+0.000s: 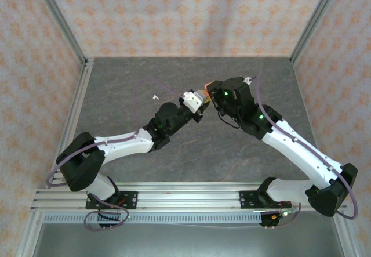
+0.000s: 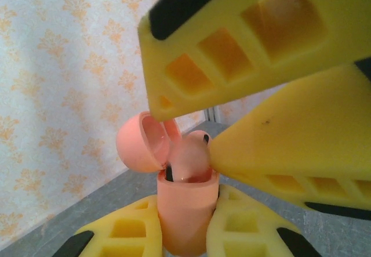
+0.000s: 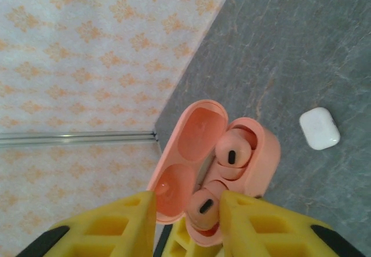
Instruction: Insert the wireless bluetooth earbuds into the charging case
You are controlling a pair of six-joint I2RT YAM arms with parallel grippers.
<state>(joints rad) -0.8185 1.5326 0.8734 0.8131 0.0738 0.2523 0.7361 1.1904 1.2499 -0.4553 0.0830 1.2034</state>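
My left gripper (image 2: 185,236) is shut on a coral-pink charging case (image 2: 185,210) and holds it upright off the table, its lid (image 2: 139,144) hinged open. Two coral-pink earbuds sit in the case's wells, one at the far side (image 3: 233,149) and one at the near side (image 3: 203,207). My right gripper (image 3: 186,202) hovers over the case mouth, open. Its right finger (image 3: 255,222) lies against the near earbud and its left finger (image 3: 116,225) is out over the lid. Both grippers meet mid-table in the top view, left (image 1: 199,103) and right (image 1: 210,89).
A shut white case (image 3: 319,128) lies on the grey table beyond the pink one. A tiny white piece (image 1: 155,97) lies on the table left of the grippers. Patterned walls close in the back and sides.
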